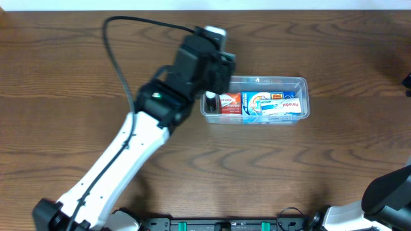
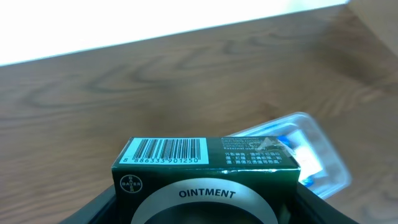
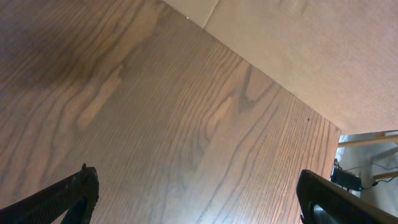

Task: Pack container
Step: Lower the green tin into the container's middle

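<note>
The clear plastic container (image 1: 302, 82) sits right of centre on the table, holding a red box (image 1: 230, 103) and a blue-and-white box (image 1: 273, 104). In the left wrist view its rounded corner (image 2: 323, 140) shows behind the box I hold. My left gripper (image 1: 210, 97) hovers over the container's left end, shut on a dark green ointment box (image 2: 205, 171) with a barcode on top. My right gripper (image 3: 199, 196) is open and empty over bare wood; only part of that arm (image 1: 392, 189) shows in the overhead view at the lower right.
The brown wooden table (image 1: 308, 167) spreads around the container. A black cable (image 1: 119, 58) loops from the left arm across the back left. In the right wrist view the table's edge (image 3: 273, 81) and a beige panel lie beyond.
</note>
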